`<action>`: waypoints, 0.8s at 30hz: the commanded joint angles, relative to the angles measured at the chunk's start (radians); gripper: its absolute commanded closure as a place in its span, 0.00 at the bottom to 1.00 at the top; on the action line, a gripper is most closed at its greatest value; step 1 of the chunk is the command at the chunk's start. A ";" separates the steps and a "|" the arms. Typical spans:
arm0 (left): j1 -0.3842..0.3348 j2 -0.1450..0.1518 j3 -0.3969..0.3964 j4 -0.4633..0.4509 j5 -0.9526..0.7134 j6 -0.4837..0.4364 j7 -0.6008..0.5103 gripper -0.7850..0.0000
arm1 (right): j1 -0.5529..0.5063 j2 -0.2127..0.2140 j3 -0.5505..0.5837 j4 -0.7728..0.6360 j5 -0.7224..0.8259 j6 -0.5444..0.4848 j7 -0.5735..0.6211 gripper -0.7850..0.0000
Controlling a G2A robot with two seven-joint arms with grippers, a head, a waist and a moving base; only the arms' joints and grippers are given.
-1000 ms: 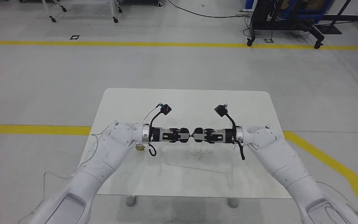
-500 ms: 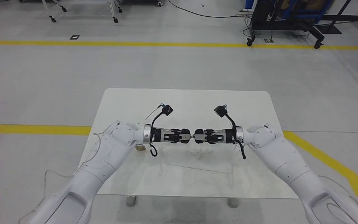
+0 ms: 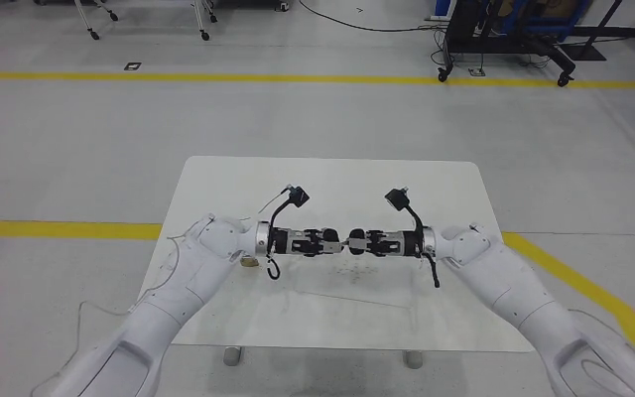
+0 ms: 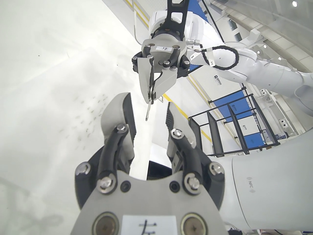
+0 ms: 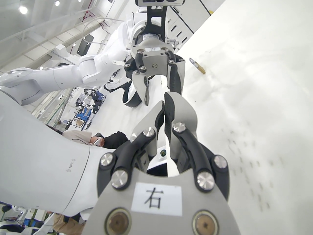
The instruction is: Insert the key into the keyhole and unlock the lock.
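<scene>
1 key [image 4: 148,110], 1 lock [image 5: 199,67] (brass-coloured).

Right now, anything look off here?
Yes. The key sits pinched in the right gripper, held in mid-air toward the open, empty left gripper, while the lock lies loose on the table, apart from both. Nothing steadies it for insertion.

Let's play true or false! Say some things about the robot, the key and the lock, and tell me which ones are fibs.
1. The right gripper pinches the key. True.
2. The left gripper is shut tight. False: it is open and holds nothing.
3. The key is in the lock. False: the lock lies on the table, apart from the key.
4. The two grippers face each other above the table. True.
</scene>
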 commanded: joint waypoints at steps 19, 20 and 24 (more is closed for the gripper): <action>0.246 0.220 -0.479 -0.442 0.402 -0.009 0.015 0.00 | -0.058 0.033 0.128 0.001 -0.035 -0.055 -0.072 1.00; 0.246 0.220 -0.479 -0.442 0.402 -0.009 0.015 0.00 | -0.058 0.033 0.128 0.001 -0.035 -0.055 -0.072 1.00; 0.252 0.221 -0.474 -0.448 0.454 0.000 0.022 0.00 | -0.058 0.033 0.128 0.001 -0.035 -0.055 -0.072 1.00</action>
